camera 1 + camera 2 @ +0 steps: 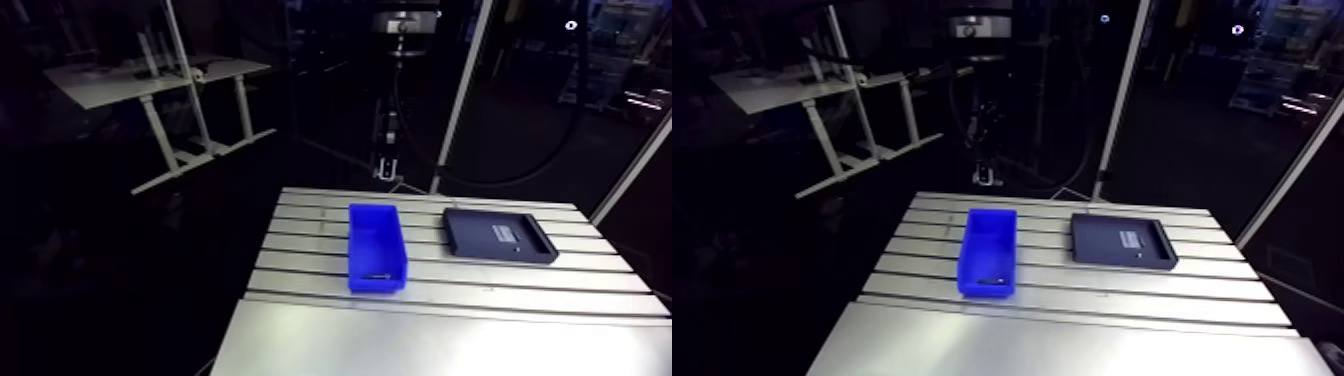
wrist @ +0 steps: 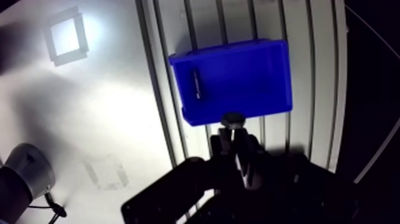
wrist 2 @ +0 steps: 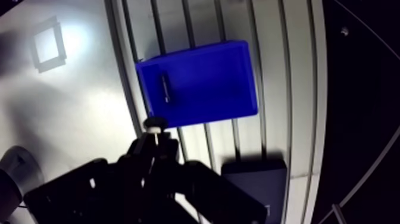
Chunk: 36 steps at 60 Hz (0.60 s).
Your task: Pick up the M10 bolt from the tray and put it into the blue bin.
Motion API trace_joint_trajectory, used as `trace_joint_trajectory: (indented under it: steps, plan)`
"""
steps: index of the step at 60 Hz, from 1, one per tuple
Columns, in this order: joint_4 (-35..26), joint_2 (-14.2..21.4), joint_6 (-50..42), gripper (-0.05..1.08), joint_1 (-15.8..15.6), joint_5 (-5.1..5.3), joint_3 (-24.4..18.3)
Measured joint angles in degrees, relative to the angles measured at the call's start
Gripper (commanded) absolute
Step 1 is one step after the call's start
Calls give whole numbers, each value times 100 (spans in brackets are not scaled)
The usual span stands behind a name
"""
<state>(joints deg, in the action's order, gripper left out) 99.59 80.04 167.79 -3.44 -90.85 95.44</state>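
Observation:
In the wrist view my gripper (image 2: pixel 233 130) is shut on the M10 bolt (image 2: pixel 233 120), whose round head shows between the fingertips. It hangs high over the table, just outside one long wall of the blue bin (image 2: pixel 238 77). Another dark bolt (image 2: pixel 196 83) lies inside the bin near one short end. In the arm view the bin (image 1: pixel 376 245) stands in the middle of the slotted table, and the dark tray (image 1: pixel 498 235) lies flat to its right. A corner of the tray (image 3: pixel 256 179) shows beside my fingers.
The slotted aluminium table (image 1: pixel 300 240) gives way to a smooth shiny plate (image 1: pixel 450 345) along its front. A bright square reflection (image 2: pixel 67 37) sits on that plate. A grey joint of the arm (image 2: pixel 27 173) shows to one side of the gripper.

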Motion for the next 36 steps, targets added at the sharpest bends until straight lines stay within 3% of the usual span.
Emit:
trace_joint_trajectory:
  steps: [18,36]
  plan:
    - [527,-144,-47,101,-78,-110,224]
    - [906,-210,-64,100,-89,-145,510]
